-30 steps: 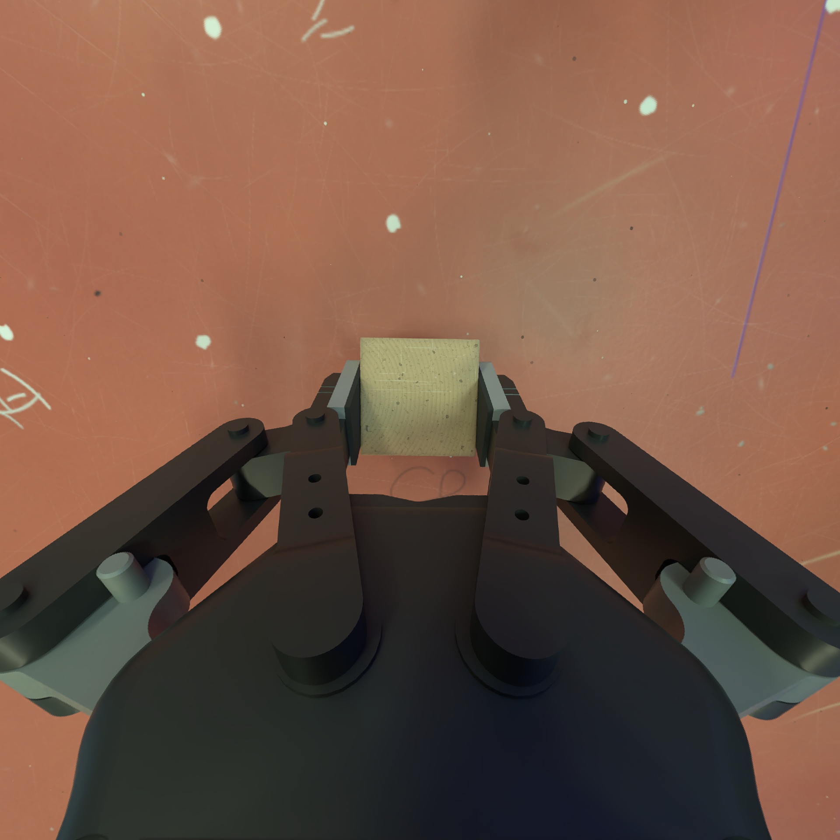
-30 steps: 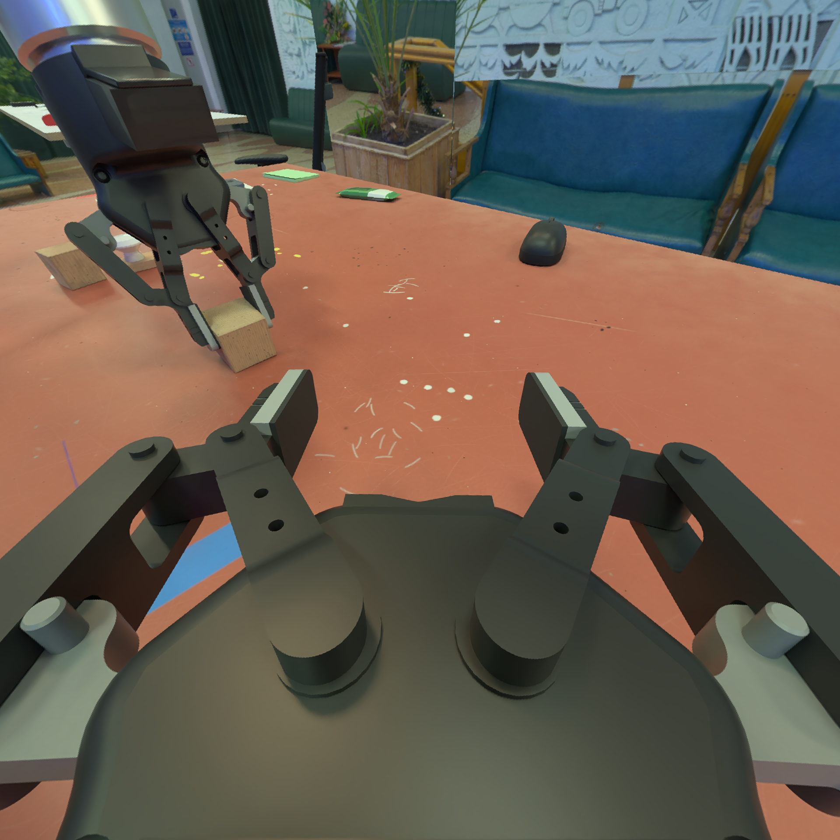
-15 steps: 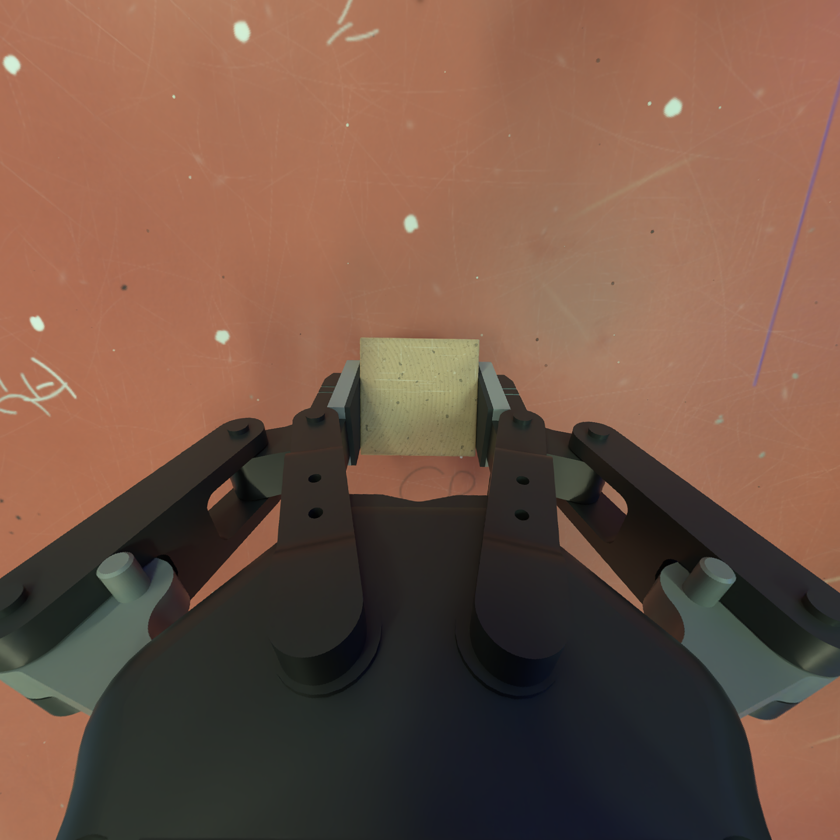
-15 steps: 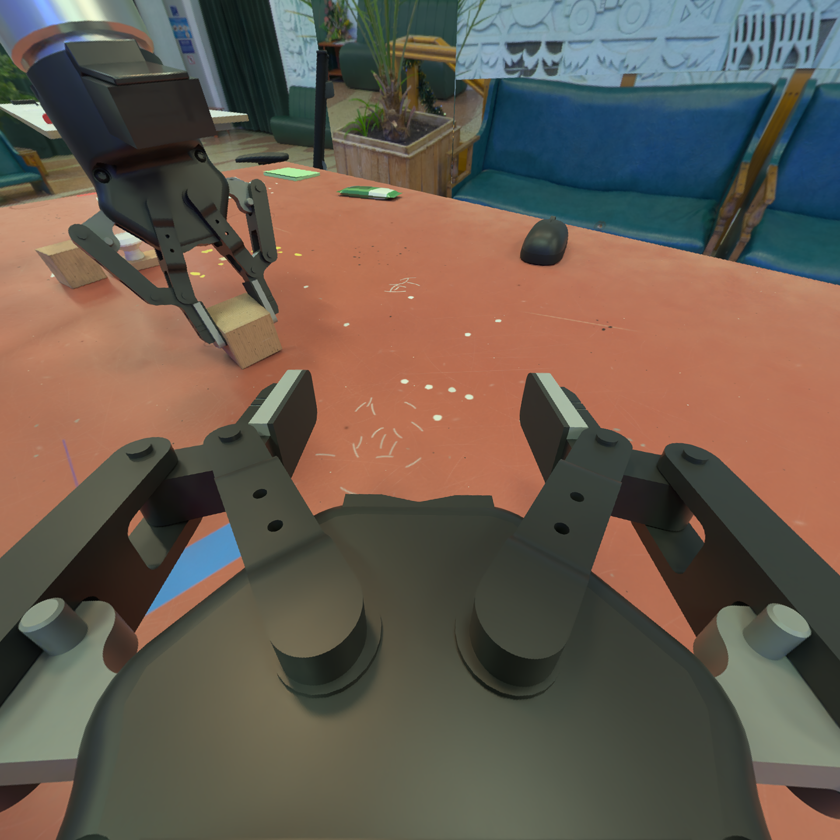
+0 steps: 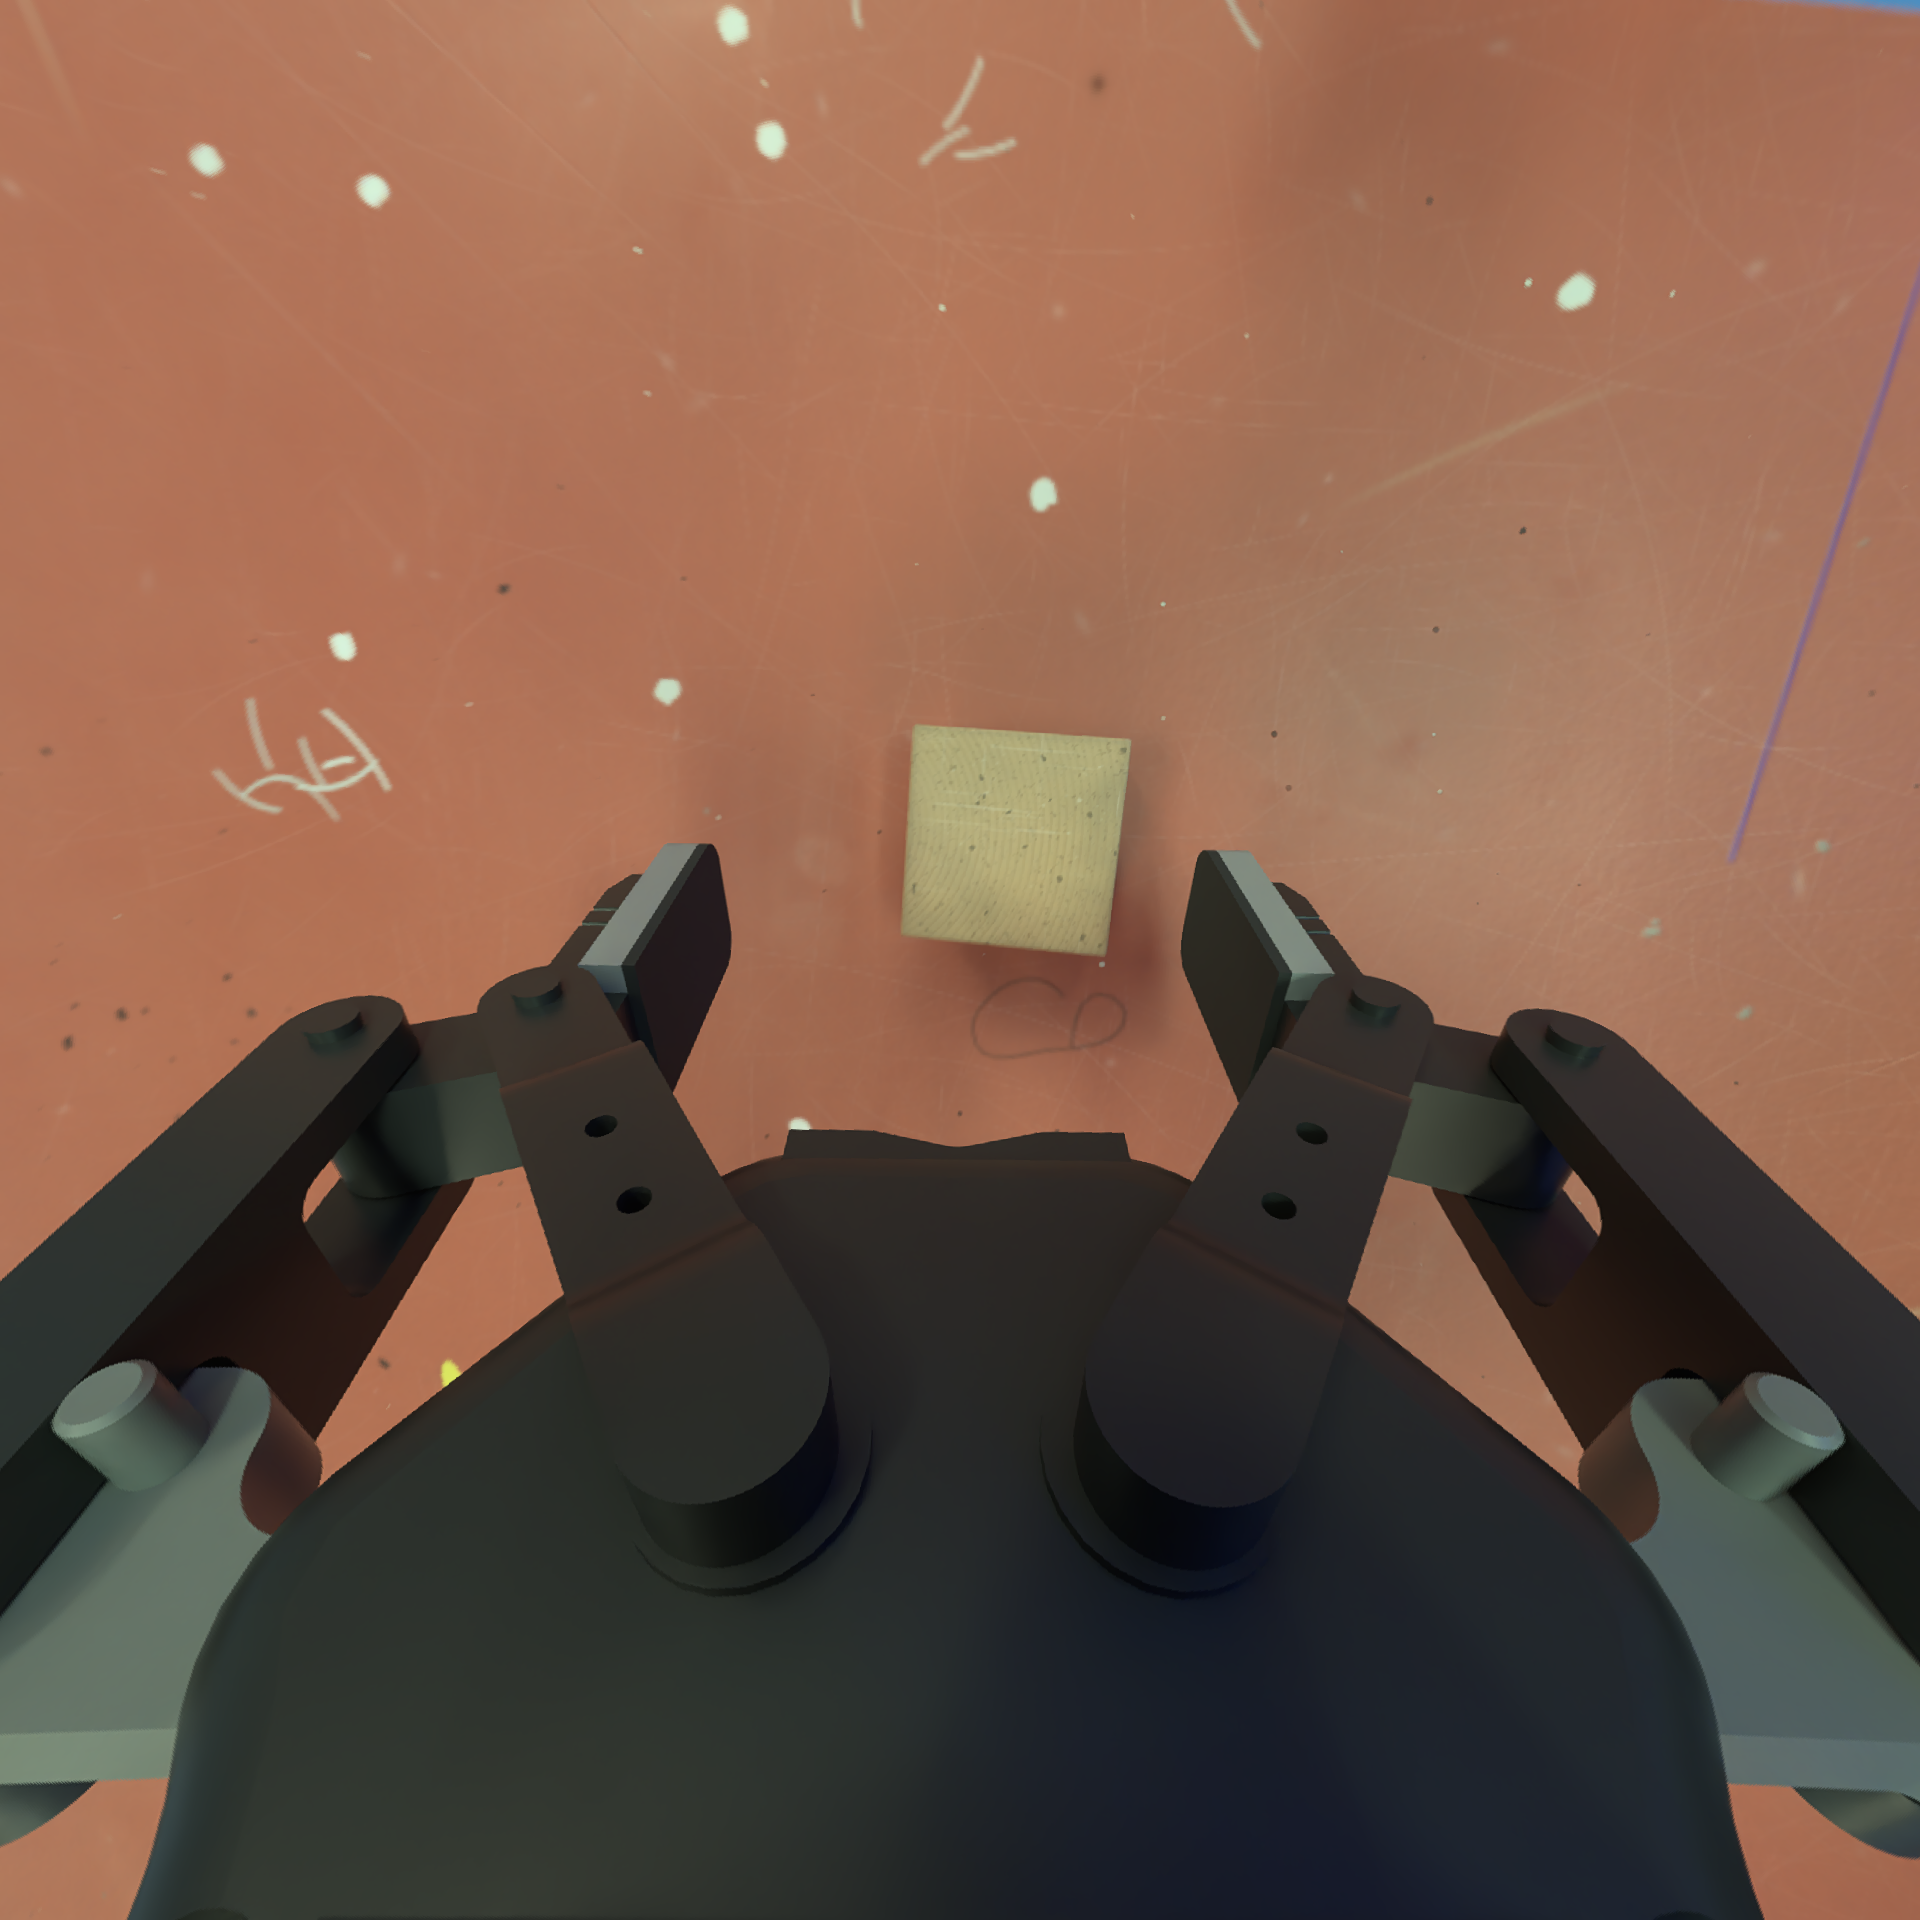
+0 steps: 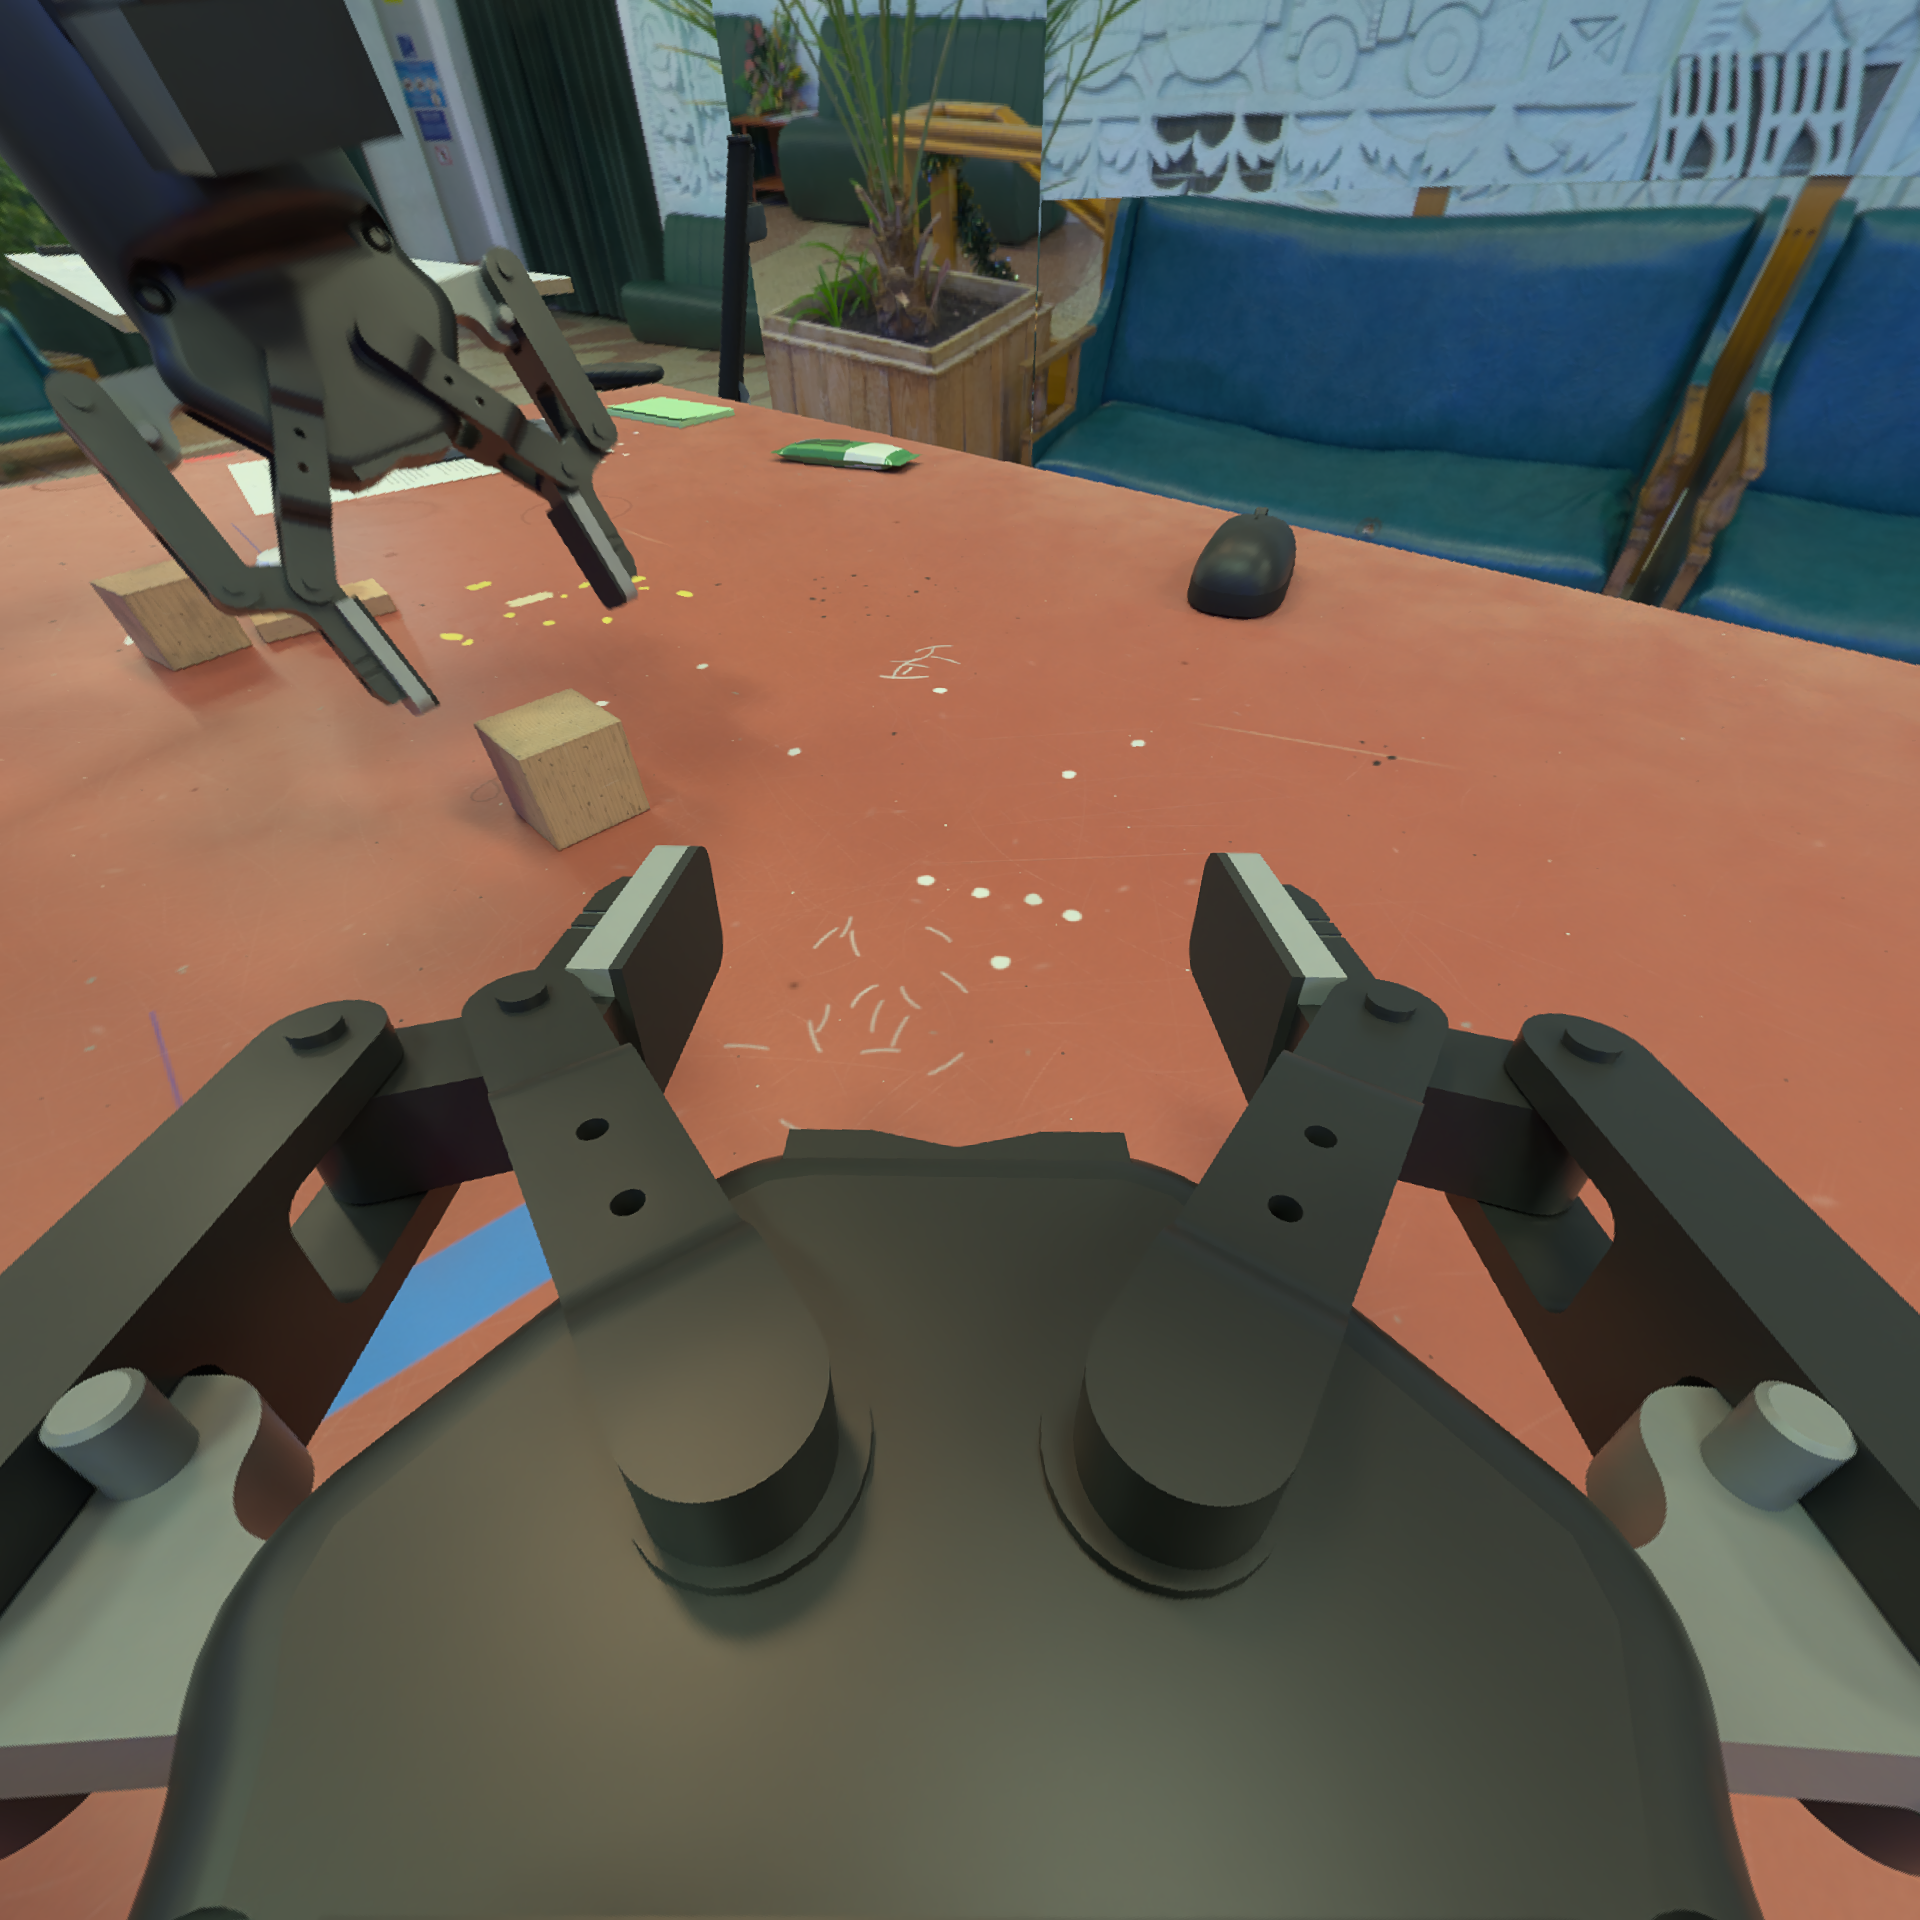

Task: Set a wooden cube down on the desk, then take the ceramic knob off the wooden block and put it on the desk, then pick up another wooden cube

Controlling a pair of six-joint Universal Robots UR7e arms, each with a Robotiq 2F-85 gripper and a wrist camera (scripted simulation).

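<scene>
1. Left gripper (image 5: 956,904) hangs above the desk (image 5: 1351,520) with its fingers spread wide and nothing between them; seen from the right wrist view, the same gripper (image 6: 509,649) is raised clear of the surface.
2. Wooden cube (image 5: 1013,840) rests on the desk below the left gripper, apart from both fingertips; in the right wrist view this cube (image 6: 566,767) sits just right of the nearer left finger.
3. Second wooden cube (image 6: 171,618) stands on the desk at the far left, behind the left gripper, beside a flat wooden block (image 6: 312,613) that the finger partly hides. The ceramic knob cannot be made out.
4. Right gripper (image 6: 956,904) is held low over the desk, fingers spread and holding nothing.
5. Green packet (image 6: 847,454) lies near the far edge.
6. Black mouse (image 6: 1242,566) lies further right, well apart from both cubes.
</scene>
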